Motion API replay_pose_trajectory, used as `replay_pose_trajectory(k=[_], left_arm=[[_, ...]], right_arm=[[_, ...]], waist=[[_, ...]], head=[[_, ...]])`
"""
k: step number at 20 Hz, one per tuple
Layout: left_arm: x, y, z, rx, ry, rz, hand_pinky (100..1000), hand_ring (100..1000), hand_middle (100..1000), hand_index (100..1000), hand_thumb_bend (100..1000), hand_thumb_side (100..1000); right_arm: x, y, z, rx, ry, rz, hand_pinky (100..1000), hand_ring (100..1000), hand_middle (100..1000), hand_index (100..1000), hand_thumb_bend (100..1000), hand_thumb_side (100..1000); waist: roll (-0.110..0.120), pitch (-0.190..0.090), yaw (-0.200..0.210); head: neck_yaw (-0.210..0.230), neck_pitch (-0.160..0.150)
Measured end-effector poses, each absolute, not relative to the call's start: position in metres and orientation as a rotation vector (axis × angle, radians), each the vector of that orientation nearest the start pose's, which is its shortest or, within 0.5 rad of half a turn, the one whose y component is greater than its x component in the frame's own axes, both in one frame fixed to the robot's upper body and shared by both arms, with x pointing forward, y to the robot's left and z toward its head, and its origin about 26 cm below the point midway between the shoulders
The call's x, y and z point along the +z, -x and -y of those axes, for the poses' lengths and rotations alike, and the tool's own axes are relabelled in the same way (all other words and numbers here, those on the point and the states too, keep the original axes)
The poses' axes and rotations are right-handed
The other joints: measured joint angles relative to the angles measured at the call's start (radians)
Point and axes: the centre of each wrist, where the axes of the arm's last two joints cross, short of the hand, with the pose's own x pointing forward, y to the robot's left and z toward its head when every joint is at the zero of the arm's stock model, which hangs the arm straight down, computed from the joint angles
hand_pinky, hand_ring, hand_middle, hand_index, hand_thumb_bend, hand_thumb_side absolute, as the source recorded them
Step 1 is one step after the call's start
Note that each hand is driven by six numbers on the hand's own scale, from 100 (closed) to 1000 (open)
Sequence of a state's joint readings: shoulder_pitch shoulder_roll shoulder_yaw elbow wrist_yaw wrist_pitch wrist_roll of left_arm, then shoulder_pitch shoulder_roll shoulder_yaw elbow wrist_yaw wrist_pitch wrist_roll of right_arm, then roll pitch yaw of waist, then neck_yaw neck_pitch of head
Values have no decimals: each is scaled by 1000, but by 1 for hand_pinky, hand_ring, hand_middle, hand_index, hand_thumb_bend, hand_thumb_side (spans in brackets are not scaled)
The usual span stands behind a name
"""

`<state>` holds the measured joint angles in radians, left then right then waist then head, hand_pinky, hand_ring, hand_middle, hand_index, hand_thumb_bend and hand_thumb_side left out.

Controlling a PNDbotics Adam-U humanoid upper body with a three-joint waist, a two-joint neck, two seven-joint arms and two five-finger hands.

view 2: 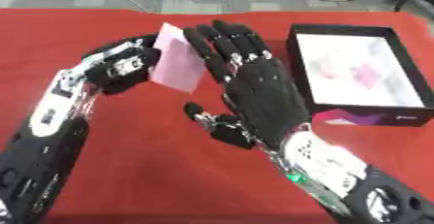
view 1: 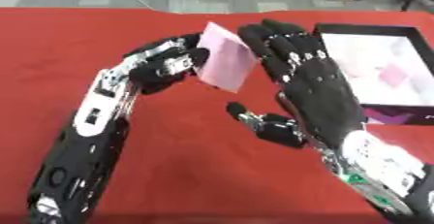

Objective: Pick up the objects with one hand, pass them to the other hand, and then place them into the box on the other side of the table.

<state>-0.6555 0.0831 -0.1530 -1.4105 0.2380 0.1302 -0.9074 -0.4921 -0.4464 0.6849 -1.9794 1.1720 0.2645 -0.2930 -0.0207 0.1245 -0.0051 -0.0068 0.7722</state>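
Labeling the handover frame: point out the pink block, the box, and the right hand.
pink block (view 1: 227, 58), left eye view, middle of its face.
box (view 2: 300, 68), right eye view, its dark left wall.
right hand (view 2: 258, 89), right eye view, back of the palm.

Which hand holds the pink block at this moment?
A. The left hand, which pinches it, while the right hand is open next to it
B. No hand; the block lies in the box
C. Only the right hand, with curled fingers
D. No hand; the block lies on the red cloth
A. The left hand pinches the pink block above the red tablecloth, while the right hand stands beside it with straight fingers.
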Motion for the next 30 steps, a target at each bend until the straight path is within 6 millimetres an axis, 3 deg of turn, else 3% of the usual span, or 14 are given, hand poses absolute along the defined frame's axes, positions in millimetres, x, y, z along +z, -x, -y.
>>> replay_pose_trajectory(k=[1, 2, 9, 15, 19, 20, 25, 30], left_arm=[[154, -403, -144, -1108, 975, 1615, 641, 457, 393, 487, 100, 465], [153, -402, -143, -1106, 977, 1613, 641, 457, 393, 487, 100, 497], [151, -400, -138, -1115, 987, 1601, 644, 460, 394, 487, 100, 498], [151, -399, -133, -1128, 995, 1595, 654, 468, 401, 493, 100, 491], [152, -397, -130, -1139, 996, 1600, 666, 479, 412, 503, 100, 482], [152, -397, -130, -1140, 996, 1602, 670, 484, 416, 507, 100, 480], [154, -395, -127, -1155, 997, 1623, 685, 513, 454, 542, 100, 524], [157, -392, -122, -1185, 1000, 1649, 710, 578, 533, 623, 100, 719]], right_arm=[[168, -268, 118, -1285, -1446, -2718, 830, 881, 835, 984, 516, 339], [168, -268, 117, -1275, -1449, -2725, 825, 880, 832, 981, 536, 339], [168, -267, 116, -1225, -1476, -2758, 797, 868, 801, 960, 497, 340], [165, -265, 113, -1219, -1476, -2792, 747, 828, 689, 900, 358, 271], [163, -263, 112, -1227, -1480, -2806, 706, 789, 580, 771, 193, 193], [163, -263, 112, -1225, -1484, -2809, 679, 763, 525, 677, 100, 144], [163, -261, 110, -1158, -1522, -2850, 608, 703, 406, 509, 100, 100], [162, -258, 107, -995, -1543, -2924, 580, 676, 340, 439, 100, 100]], waist=[[0, 0, 0], [-1, 0, 0], [-1, 0, -1], [-1, 0, -1], [-1, 0, -2], [-1, 0, -3], [-1, 0, -4], [0, 0, -6]], head=[[-1, 0], [-2, 0], [-5, 0], [-12, 0], [-14, 0], [-15, 0], [-19, 0], [-22, 0]])
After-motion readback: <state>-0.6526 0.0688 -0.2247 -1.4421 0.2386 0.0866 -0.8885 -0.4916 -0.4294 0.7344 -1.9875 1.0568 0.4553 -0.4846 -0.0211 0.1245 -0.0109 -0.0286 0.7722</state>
